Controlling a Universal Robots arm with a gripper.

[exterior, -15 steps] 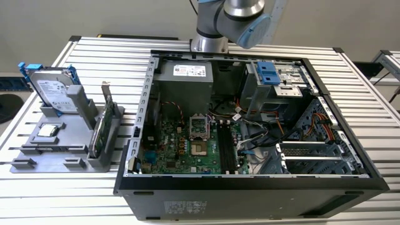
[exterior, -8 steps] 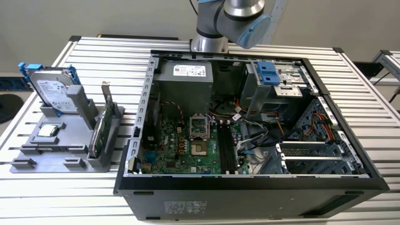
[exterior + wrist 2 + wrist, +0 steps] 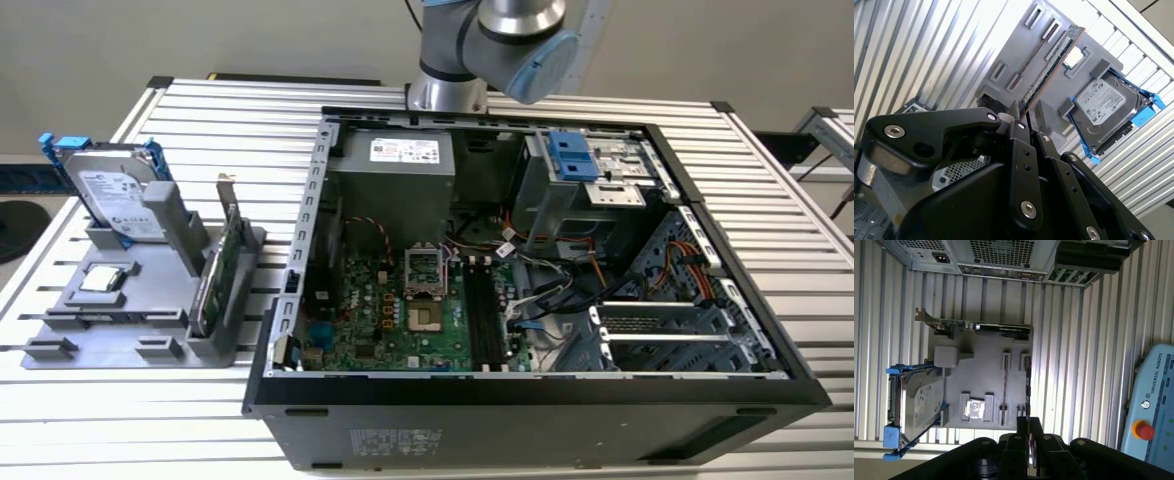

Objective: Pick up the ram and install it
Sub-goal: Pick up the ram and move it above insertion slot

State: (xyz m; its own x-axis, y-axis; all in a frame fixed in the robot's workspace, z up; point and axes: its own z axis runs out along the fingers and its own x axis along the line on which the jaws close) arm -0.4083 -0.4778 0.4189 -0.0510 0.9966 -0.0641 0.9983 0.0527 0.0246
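Observation:
The ram [image 3: 1027,385] is held in my gripper above the grey holder [image 3: 984,370], a long thin stick with dark chips. In the second wrist view the ram [image 3: 1054,62] runs diagonally past the holder's small slots. My gripper [image 3: 1029,422] hangs well above the holder, gripping the stick. Its fingertips [image 3: 1015,107] sit pressed close together with the stick between them. The open computer case [image 3: 534,250] shows the motherboard's memory slots [image 3: 483,315].
On the holder [image 3: 134,320] stand a silver hard drive with blue rails [image 3: 120,195], a green card with a metal bracket [image 3: 220,265] and a small square chip [image 3: 107,280]. A pendant with a red button [image 3: 1149,415] lies on the slatted table [image 3: 160,420].

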